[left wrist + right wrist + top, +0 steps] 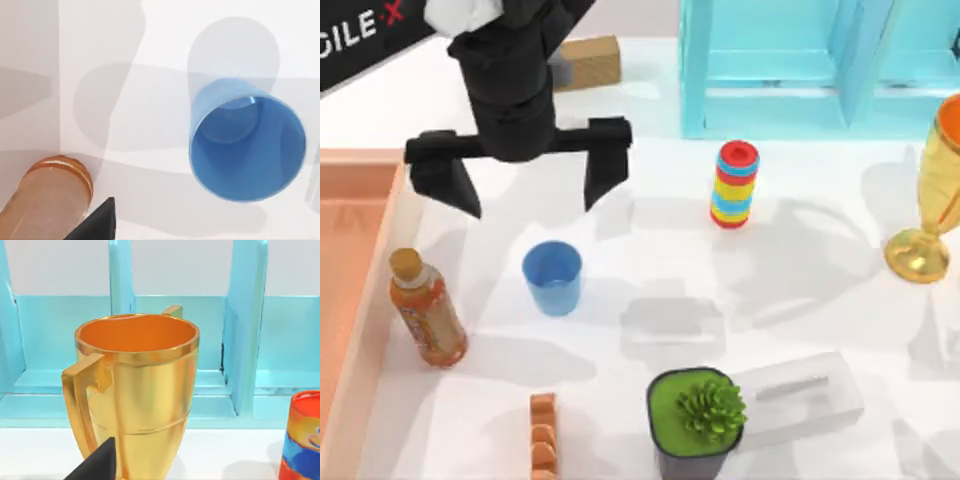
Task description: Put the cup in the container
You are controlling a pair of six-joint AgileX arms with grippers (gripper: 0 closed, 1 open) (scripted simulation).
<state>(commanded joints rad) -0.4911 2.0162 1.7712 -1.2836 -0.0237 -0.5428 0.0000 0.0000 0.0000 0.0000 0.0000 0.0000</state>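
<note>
From the top view, my left gripper point(532, 185) hangs with jaws spread wide and empty at upper left; the blue cup point(553, 277) stands upright on the tabletop just below them, with the salmon container point(358, 300) at the left edge. In the left wrist view the cup's point(247, 147) open mouth faces me, beside an orange bottle point(47, 197). In the right wrist view the right arm looks at a golden goblet point(137, 395); I cannot tell its jaws' state.

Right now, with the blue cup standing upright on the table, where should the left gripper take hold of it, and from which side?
Probably at the rim, from above. The blue cup stands upright, mouth open, no handle, tapered walls. The left gripper hangs open above it, toward the far side. The orange bottle stands apart at its left, so one finger in and one out should clear.
</note>
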